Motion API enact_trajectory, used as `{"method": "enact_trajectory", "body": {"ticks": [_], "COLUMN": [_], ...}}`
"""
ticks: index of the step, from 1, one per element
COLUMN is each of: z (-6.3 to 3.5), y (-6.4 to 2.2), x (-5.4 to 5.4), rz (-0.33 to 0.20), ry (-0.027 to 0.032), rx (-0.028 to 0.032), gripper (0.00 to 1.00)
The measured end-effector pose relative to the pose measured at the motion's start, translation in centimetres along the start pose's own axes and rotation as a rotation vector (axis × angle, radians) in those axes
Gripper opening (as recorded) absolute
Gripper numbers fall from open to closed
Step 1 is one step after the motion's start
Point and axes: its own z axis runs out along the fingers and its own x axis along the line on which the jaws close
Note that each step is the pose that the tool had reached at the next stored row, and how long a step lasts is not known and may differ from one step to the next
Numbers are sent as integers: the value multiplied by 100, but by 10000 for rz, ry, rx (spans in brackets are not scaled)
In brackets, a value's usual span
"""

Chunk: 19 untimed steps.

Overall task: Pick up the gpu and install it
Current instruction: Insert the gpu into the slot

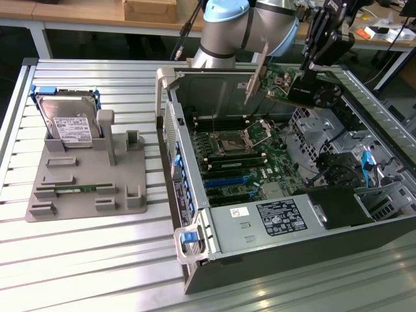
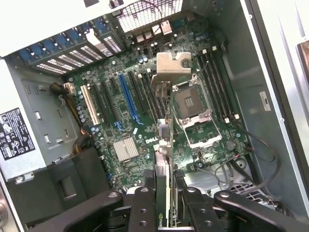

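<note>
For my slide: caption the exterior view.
The gripper holds the gpu above the open computer case, over the motherboard.

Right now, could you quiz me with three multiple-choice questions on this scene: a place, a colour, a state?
1. Where is the graphics card? A in the gripper, above the computer case; B lying outside it; C plugged in.
2. The hard drive's frame is: A red; B blue; C yellow.
3. The computer case is: A open; B closed; C upside down.
Answers: 1 A, the gripper clamps it over the case; 2 B, blue edges flank the drive; 3 A, its insides show.
</note>
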Motion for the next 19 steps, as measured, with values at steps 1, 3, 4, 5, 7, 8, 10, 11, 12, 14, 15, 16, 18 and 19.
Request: {"method": "enact_trajectory", "body": {"ticks": [1, 3, 4, 5, 7, 8, 10, 11, 12, 14, 15, 16, 18, 19], "z": [1, 2, 2, 3, 5, 6, 7, 7, 8, 9, 10, 10, 11, 12], "y": [0, 0, 0, 0, 0, 0, 0, 0, 0, 0, 0, 0, 0, 0], "x": [0, 0, 0, 0, 0, 0, -1, -1, -1, -1, -1, -1, -1, -1], "rz": [-107, -270, -379, -501, -726, -822, -1027, -1108, -1202, -1404, -1465, -1574, -1705, -1870], "ry": [-1, -1, -1, -2, -2, -2, -3, -3, -3, -4, -4, -4, -4, -5], "rx": [8, 19, 26, 35, 50, 57, 71, 77, 84, 98, 102, 110, 119, 130], "gripper": [25, 25, 25, 25, 25, 25, 25, 25, 25, 25, 25, 25, 25, 25]}}
